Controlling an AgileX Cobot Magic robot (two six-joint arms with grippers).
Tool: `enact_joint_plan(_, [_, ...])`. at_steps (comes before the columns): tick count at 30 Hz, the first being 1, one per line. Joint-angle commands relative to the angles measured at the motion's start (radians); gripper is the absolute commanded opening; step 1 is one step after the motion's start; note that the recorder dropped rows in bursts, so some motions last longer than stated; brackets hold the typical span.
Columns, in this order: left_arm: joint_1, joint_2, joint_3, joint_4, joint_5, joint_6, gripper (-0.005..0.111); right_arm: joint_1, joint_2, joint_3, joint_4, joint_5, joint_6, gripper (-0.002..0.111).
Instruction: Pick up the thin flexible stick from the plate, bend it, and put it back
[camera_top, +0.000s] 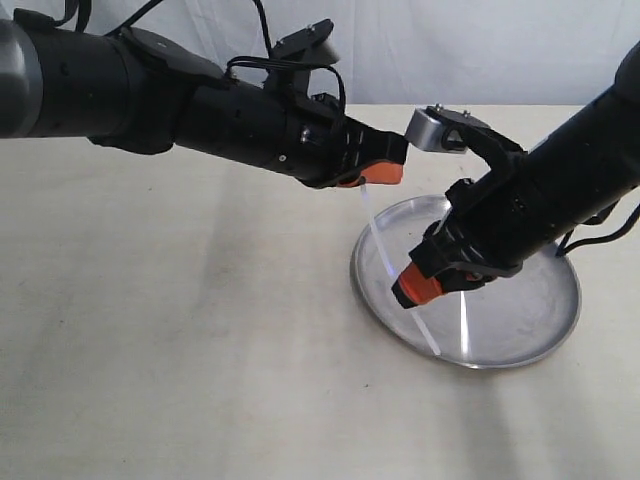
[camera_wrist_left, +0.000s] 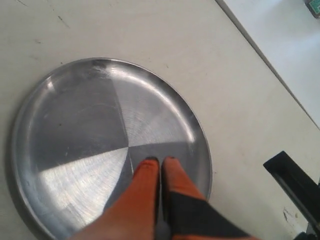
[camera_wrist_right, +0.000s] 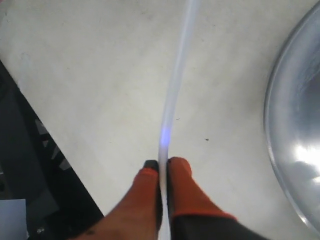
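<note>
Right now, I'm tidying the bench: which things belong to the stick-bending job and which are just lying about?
In the job: thin flexible stick, pinched by left gripper and right gripper; plate.
Just there: table; white backdrop.

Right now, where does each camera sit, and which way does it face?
Exterior: off the arms, looking down at the plate; shows both arms, left gripper and right gripper pinching the thin flexible stick.
Left wrist: on the left arm, facing the plate past its orange fingers.
Right wrist: on the right arm, facing along the stick past its fingers.
Shared: all see the plate.
</note>
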Motion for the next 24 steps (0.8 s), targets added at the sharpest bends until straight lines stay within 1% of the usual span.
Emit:
enact_joint_plan(1, [-0.018,-0.035,0.004,0.011,0.004,0.026,0.000,0.000,-0.006,-0.008,-0.044,-0.038,0.000,-0.001])
enact_joint_plan(11, [-0.018,-0.059,0.004,0.035,-0.001,0.043,0.000,0.000,-0.006,-0.046,-0.074,-0.047,0.000,-0.001])
enact_joint_plan(14, [-0.018,-0.059,0.004,0.087,-0.004,0.047,0.000,0.000,-0.006,-0.046,-0.074,-0.047,0.000,-0.001])
enact_joint_plan(24, [-0.018,-0.059,0.004,0.167,-0.015,0.047,0.000,0.000,-0.006,-0.046,-0.070,-0.031,0.000,-0.001])
